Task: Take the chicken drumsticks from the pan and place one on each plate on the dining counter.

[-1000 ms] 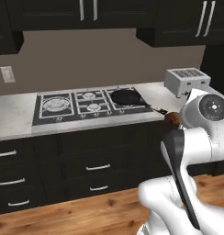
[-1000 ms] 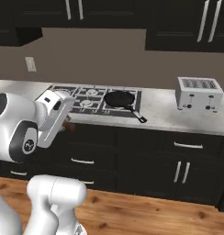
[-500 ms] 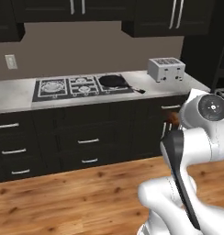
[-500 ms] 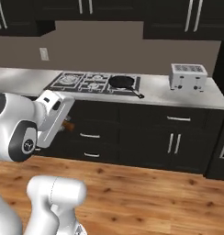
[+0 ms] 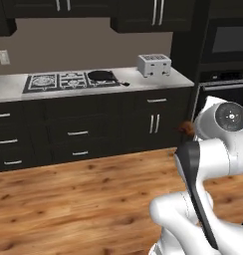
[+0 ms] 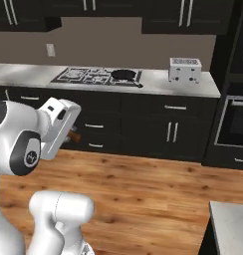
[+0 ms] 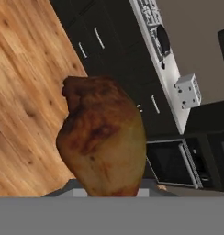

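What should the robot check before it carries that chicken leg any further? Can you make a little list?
1. Chicken drumstick in the pincer: ok, it sits right in front of the hand camera, gripped.
2. Grip looks secure: cannot tell, the fingertips are hidden behind the meat.
3. Pan left behind on the stove: ok, far back across the wooden floor.
4. Second drumstick in the pan: no, the pan is empty.
5. Path ahead free: ok, open floor around the arm.
6. Plates to drop it on: cannot tell; a grey counter corner shows at lower right.
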{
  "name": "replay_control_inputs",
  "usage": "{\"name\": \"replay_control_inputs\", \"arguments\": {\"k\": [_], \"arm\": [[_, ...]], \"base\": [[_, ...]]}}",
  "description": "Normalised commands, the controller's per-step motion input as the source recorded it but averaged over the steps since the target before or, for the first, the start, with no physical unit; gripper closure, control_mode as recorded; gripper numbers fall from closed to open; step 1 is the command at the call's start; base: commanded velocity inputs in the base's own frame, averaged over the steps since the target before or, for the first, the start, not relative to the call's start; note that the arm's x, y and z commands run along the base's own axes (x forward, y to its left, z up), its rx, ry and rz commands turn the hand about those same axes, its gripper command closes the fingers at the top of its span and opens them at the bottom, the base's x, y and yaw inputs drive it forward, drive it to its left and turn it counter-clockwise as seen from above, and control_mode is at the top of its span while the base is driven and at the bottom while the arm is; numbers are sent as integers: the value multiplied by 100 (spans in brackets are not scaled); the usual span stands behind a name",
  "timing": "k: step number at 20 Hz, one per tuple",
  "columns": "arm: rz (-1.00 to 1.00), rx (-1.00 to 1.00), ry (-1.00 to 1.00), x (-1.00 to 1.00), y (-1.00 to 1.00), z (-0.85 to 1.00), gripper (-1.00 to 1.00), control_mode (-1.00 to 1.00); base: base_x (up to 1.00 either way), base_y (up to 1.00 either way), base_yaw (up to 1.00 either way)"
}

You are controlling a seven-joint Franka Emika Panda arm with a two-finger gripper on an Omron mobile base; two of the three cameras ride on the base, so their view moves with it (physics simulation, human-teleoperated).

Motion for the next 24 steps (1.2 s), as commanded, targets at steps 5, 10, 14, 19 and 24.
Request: {"name": "replay_control_inputs", "arguments": {"k": [5, 10, 14, 19, 24], "arm": [[0, 0, 0, 0, 0, 0, 100, 100], [0, 0, 0, 0, 0, 0, 100, 100], [0, 0, 0, 0, 0, 0, 100, 100], [0, 0, 0, 0, 0, 0, 100, 100], [0, 0, 0, 0, 0, 0, 100, 100]], "base": [[-100, -55, 0], [-100, -34, 0], [-100, -22, 0], [-100, -22, 0], [-100, -23, 0]]}}
